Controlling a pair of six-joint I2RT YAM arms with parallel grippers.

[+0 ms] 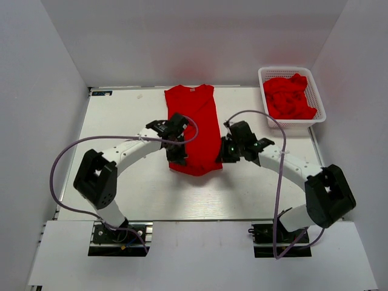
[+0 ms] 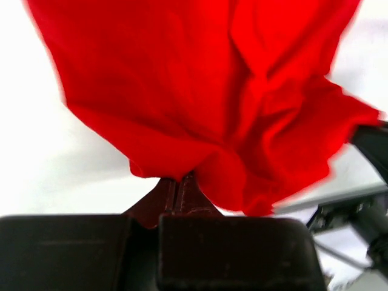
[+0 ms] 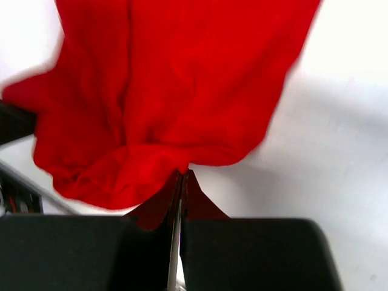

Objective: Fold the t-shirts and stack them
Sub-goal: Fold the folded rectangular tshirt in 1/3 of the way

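A bright red t-shirt [image 1: 197, 124] lies lengthwise on the table, collar at the far end, folded narrow. My left gripper [image 1: 180, 159] is shut on its near left hem corner; in the left wrist view the cloth [image 2: 200, 91] hangs from my closed left gripper [image 2: 179, 177]. My right gripper [image 1: 221, 156] is shut on the near right hem corner; in the right wrist view the cloth [image 3: 170, 91] bunches at my closed right gripper [image 3: 183, 173]. The near hem is lifted and wrinkled. More red t-shirts [image 1: 290, 97] lie crumpled in the basket.
A white plastic mesh basket [image 1: 320, 109] stands at the far right of the white table [image 1: 121, 121]. White walls enclose the table on three sides. Purple cables loop from both arms.
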